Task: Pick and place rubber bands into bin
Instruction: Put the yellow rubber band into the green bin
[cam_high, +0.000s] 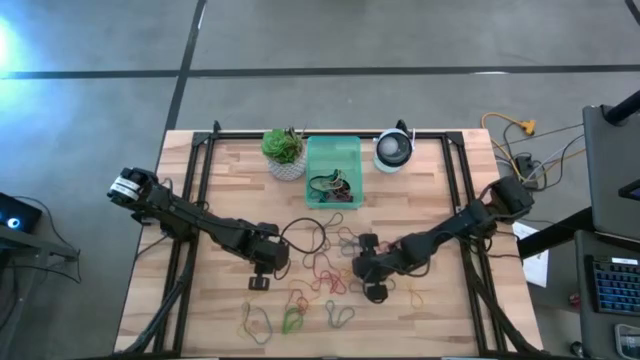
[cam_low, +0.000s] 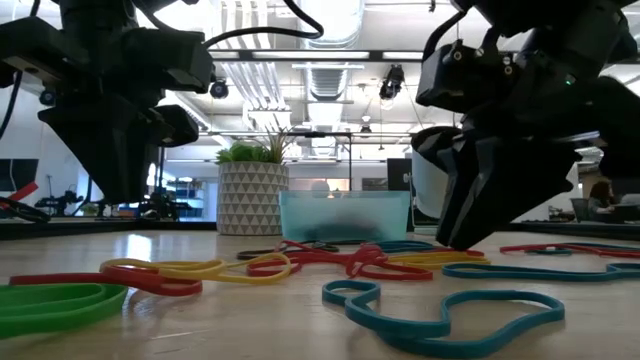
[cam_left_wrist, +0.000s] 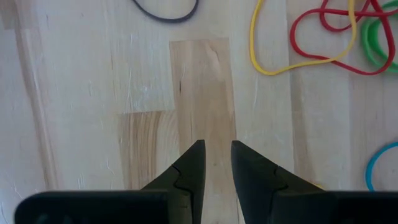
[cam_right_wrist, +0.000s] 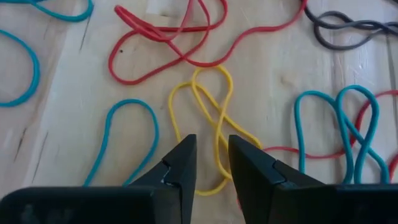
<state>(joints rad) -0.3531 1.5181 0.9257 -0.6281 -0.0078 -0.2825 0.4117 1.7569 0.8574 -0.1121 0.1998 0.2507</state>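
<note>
Right hand (cam_right_wrist: 211, 149), fingers slightly parted, straddles a yellow rubber band (cam_right_wrist: 208, 118); bare wood surrounds the empty left hand (cam_left_wrist: 216, 155).

There is one bin (cam_high: 333, 160), one potted plant (cam_high: 284, 152) and one round white-and-dark device (cam_high: 394, 150) on one desk (cam_high: 440, 310). Two arms are present, each with one claw: left claw (cam_high: 259, 283), right claw (cam_high: 374, 292). The rubber bands (cam_high: 322, 280) are many; an exact number cannot be counted.

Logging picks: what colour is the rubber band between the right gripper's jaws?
Yellow rubber band, twisted into a figure-eight; clearest in the right wrist view.
</note>
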